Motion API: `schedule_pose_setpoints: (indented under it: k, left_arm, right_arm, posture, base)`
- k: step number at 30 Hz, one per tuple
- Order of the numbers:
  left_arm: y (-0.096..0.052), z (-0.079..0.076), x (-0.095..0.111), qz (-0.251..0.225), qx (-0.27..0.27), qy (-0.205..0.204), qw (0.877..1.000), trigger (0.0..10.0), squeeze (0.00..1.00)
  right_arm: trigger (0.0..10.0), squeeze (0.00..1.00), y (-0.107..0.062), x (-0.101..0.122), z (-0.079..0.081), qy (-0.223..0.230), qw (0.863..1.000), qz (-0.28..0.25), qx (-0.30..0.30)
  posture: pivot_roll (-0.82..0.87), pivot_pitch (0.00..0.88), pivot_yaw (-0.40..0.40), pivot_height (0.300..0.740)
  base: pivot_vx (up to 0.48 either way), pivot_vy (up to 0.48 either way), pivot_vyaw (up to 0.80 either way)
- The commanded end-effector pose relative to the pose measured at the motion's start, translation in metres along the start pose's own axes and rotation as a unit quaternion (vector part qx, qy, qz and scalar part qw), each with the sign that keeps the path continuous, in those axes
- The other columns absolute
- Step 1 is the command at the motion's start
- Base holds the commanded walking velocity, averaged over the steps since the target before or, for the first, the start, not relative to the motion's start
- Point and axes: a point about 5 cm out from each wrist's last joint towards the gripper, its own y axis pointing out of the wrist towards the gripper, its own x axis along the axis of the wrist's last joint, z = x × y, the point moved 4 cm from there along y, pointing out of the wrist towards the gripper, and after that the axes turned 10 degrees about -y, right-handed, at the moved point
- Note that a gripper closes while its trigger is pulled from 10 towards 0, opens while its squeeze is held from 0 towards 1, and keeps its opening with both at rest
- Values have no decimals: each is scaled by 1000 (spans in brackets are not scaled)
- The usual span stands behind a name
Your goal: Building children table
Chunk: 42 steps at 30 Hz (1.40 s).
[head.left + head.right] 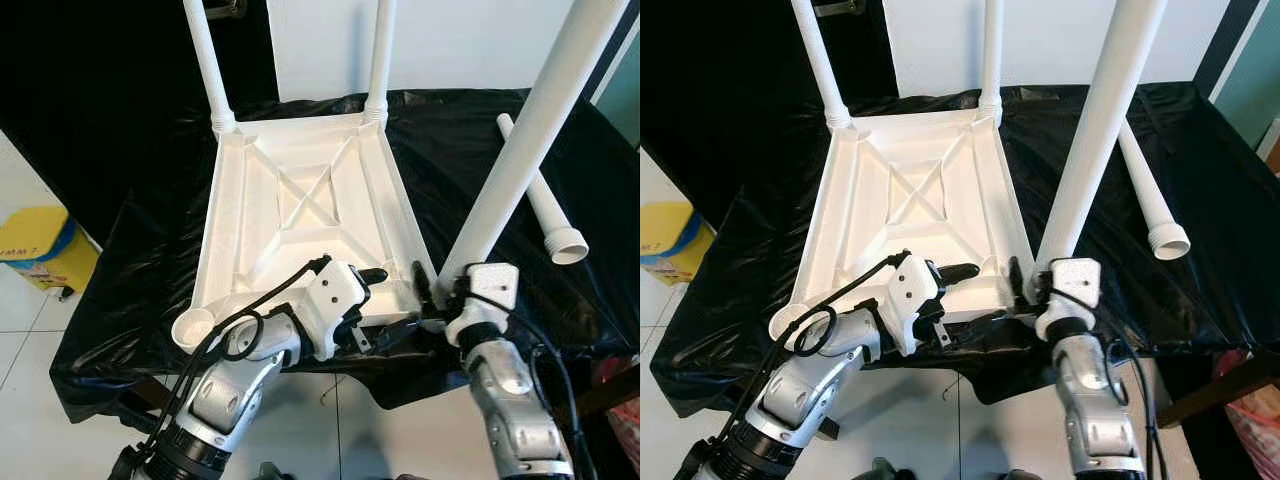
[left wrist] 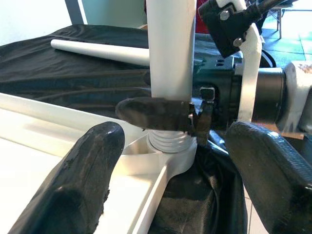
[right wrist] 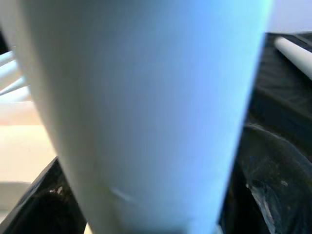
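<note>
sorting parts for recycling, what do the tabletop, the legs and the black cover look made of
Tabletop: looks like molded white plastic, matte-smooth, with cast ribs in an X on its underside. Legs, such as the one in the right pincer and the loose leg: likely the same plastic, hollow tubes with ridged threaded ends. Cover: thin glossy plastic sheet, going by its wrinkles and shine.

The white plastic tabletop (image 1: pixel 300 215) lies upside down on the counter (image 1: pixel 150 230), its ribbed underside facing up. Two white legs (image 1: pixel 210 65) stand upright in its far corners, and a third leg (image 1: pixel 530 140) rises, tilted, from the near right corner socket. A fourth leg (image 1: pixel 545 205) lies loose on the black cover to the right, while the near left socket (image 1: pixel 193 327) is open.
</note>
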Motion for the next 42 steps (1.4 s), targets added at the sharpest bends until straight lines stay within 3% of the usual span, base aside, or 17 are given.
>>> schedule_pose_setpoints:
  k: [1,7,9,11,13,21,22,23,24,33,34,37,38,42]
  left_arm:
    - [-1,0,-3,7,-8,0,1000,10000,0]
    - [0,0,-4,9,-8,2,1000,10000,0]
    - [1,0,-4,9,-8,4,1000,10000,0]
    - [1,0,-4,9,-8,4,1000,10000,0]
    - [2,0,-4,10,-7,5,1000,10000,0]
    - [0,2,-5,13,-3,7,1000,10000,0]
    - [0,2,-5,13,-2,7,1000,10000,0]
    - [0,2,-5,13,-2,7,1000,10000,0]
    - [0,3,-5,13,-1,7,1000,10000,0]
    - [-1,3,-4,13,0,8,1000,10000,0]
    - [-1,3,-4,13,-1,8,1000,10000,0]
    - [-1,3,-4,13,-1,8,1000,10000,0]
    - [-1,3,-4,14,-1,8,1000,10000,0]
    - [-2,3,-5,15,-2,8,1000,10000,0]
  right_arm:
    - [10000,0,2,3,1,-2,999,-15,39]
    - [10000,0,5,5,2,-16,994,-28,105]
    - [10000,0,8,8,6,-23,987,-34,155]
    - [10000,0,8,8,6,-23,987,-34,155]
    - [10000,0,11,7,6,-37,979,-32,197]
    - [10000,0,17,1,1,-56,973,-24,224]
    - [3804,0,16,-1,0,-58,972,-21,228]
    - [3804,0,16,-1,0,-58,972,-21,228]
    - [0,0,15,-4,-1,-61,971,-18,232]
    - [0,0,15,-16,-6,-60,972,7,225]
    - [784,0,15,-17,-6,-60,973,10,224]
    - [784,0,15,-18,-6,-60,973,12,223]
    - [10000,0,15,-20,-7,-58,975,15,213]
    - [10000,0,15,-24,-6,-50,980,27,190]
  posture:
    - [-83,59,38,740]
    - [-86,61,36,740]
    - [-86,60,36,740]
    - [-86,60,36,740]
    - [-81,61,35,740]
    - [-72,60,32,740]
    - [-68,60,30,740]
    - [-68,60,30,740]
    - [-67,59,30,740]
    - [-70,62,35,740]
    - [-71,63,37,740]
    - [-71,63,37,740]
    - [-70,64,38,740]
    - [-68,67,41,740]
  base:
    - [0,0,0]
    - [0,0,0]
    - [0,0,0]
    - [0,0,0]
    - [0,0,0]
    - [0,0,0]
    - [0,0,0]
    - [0,0,0]
    - [0,0,0]
    - [0,0,0]
    - [0,0,0]
    - [0,0,0]
    - [0,0,0]
    - [0,0,0]
